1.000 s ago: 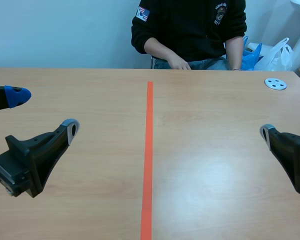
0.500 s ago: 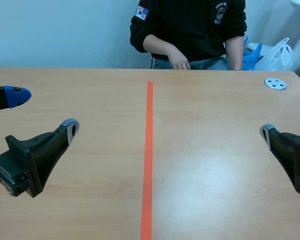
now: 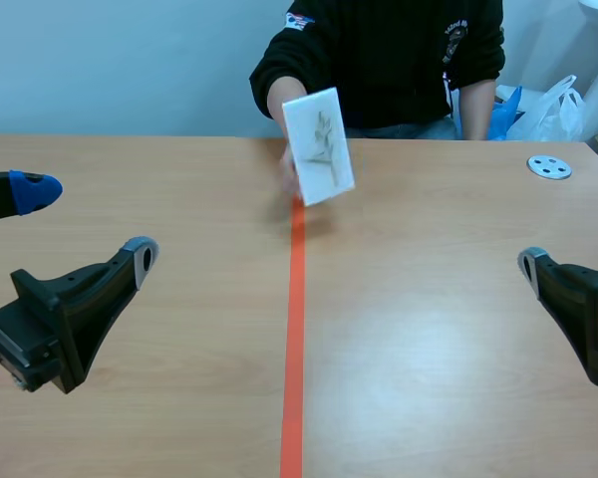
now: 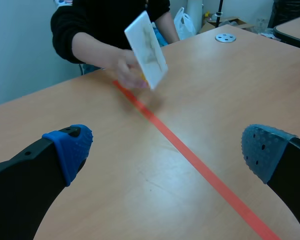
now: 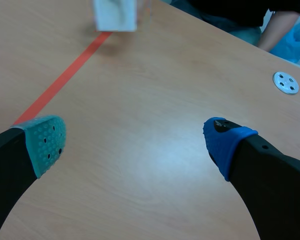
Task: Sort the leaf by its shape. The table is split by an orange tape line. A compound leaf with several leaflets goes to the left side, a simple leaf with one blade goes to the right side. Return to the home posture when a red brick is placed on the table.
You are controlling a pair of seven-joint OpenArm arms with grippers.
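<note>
Desk [image 3: 429,329]: pale wood, fills most of the scene view.
Person [image 3: 389,50]: sitting across the desk in a black top, one arm stretched out over the far edge.
Left gripper [image 3: 88,221]: low on its own side of the desk, fingers spread wide with nothing between them. In the wrist view the blue pads sit way apart.
Right gripper [image 5: 134,141]: same deal on the other side. Fingers wide, only bare desk between them.
Orange tape line [image 3: 295,329]: runs straight down the middle of the desk, away from the robot.
Plastic bags [image 3: 553,105]: white and blue, behind the desk's far right corner.
White card [image 3: 318,146]: the person's hand [image 4: 125,67] holds it tilted, off the desk, right over the far end of the tape line. It's well ahead of both grippers.
Leaf [image 3: 324,139]: greyish sprig on the card's face, too blurry to count leaflets.
Disc [image 3: 549,167]: small, white and round with holes, near the far right edge.
</note>
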